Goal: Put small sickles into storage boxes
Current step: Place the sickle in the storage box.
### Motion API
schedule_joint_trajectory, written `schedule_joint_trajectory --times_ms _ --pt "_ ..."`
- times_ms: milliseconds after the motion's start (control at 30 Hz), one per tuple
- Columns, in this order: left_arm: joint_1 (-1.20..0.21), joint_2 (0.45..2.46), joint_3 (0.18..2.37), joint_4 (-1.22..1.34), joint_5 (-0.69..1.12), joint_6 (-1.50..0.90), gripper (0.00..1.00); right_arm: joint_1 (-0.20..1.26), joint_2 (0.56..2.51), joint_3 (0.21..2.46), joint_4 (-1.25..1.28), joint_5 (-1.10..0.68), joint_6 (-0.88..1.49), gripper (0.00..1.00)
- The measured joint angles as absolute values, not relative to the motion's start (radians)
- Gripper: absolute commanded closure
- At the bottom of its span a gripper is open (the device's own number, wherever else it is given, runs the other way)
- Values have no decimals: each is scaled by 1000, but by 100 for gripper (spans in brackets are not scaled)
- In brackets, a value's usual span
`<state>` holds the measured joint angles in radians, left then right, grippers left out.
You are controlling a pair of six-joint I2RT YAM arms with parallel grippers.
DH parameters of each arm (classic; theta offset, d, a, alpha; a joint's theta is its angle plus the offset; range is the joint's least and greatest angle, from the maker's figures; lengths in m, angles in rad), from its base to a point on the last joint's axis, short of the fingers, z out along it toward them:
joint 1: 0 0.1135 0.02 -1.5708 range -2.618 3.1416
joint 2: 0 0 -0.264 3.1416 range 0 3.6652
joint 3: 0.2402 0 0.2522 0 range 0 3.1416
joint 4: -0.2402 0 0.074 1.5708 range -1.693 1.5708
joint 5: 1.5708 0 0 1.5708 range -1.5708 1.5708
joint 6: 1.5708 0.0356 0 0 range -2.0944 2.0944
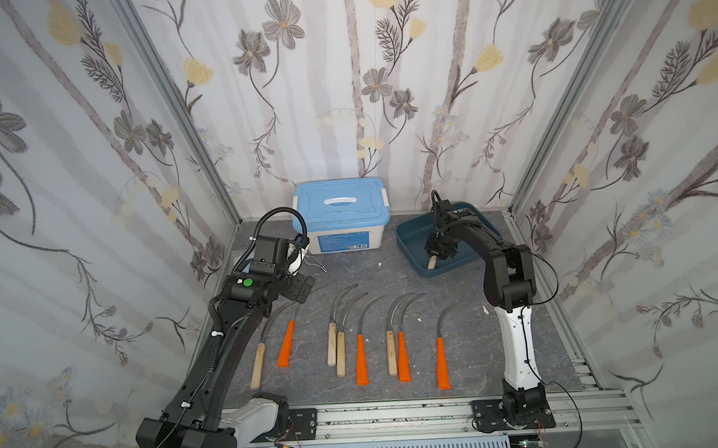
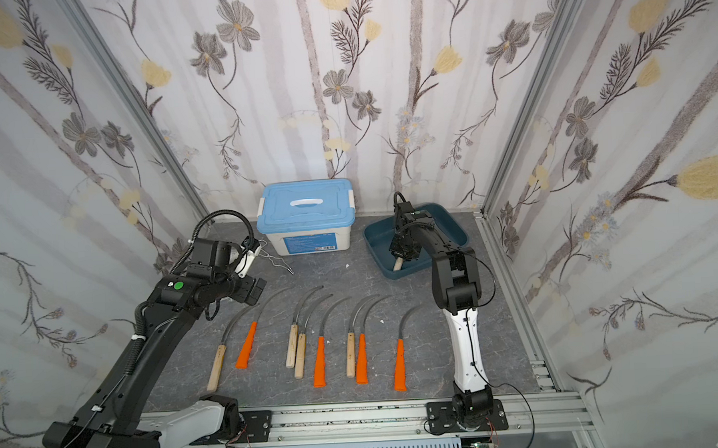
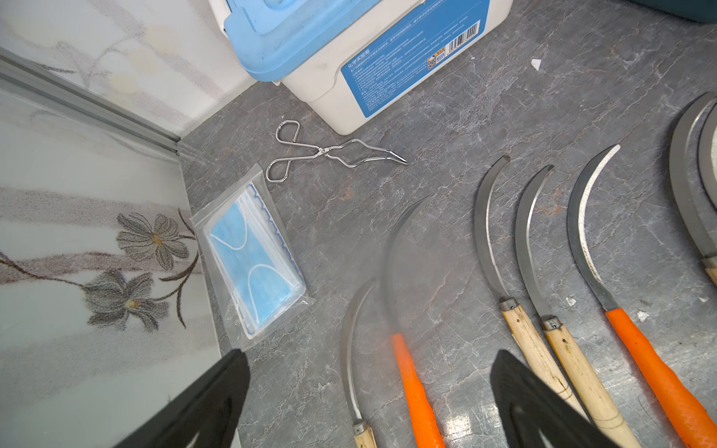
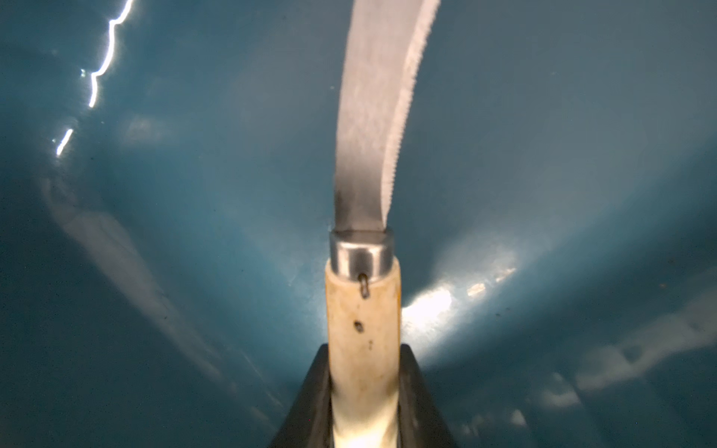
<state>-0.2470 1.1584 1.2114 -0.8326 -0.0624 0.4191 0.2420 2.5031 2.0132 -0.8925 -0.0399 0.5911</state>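
Firmly clenched, the right pincer (image 4: 364, 358) grips one sickle (image 4: 362, 302) by its pale wooden handle, both black fingers (image 4: 310, 399) pressed to the wood. All around it lies the single storage box (image 1: 410, 247), a dark teal tray. Pincer and sickle are inside its walls, though whether the blade touches the floor I cannot tell. Only the right wrist view gives the serrated blade edge and the metal collar. In both top views just the handle's butt end pokes out below the pincer.

Well apart from it, toward the other arm, eight small sickles (image 1: 361, 358) lie in a row on the desk (image 1: 456, 304): four with orange handles, four wooden. With the held one that makes nine, five of them wooden.

The left pincer (image 3: 368, 353) is released, fingers spread wide, hovering over the row's end pair, one wooden and one orange. Beyond it stand one white box (image 1: 341, 234) with a blue lid and one wire tongs (image 3: 322, 151). One bag of blue face masks (image 3: 252, 252) lies just beside the tongs and shows plainly in the left wrist view alone; the top views have the arm over it.
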Motion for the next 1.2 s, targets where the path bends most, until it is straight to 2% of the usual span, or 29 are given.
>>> schedule_joint_trajectory --times_ms 233,633,867,1200 --pt "-248 1177 1212 -825 -59 419 0 228 2526 2011 -886 -55 603 84" --pt "-247 1190 1213 -805 -60 423 0 221 2527 2010 -881 -50 609 59" --pt "-247 1200 1213 -788 -59 427 0 220 2516 2010 -881 -24 609 56" --pt "-247 1216 1216 -761 -58 434 0 219 2401 2004 -874 52 609 54"
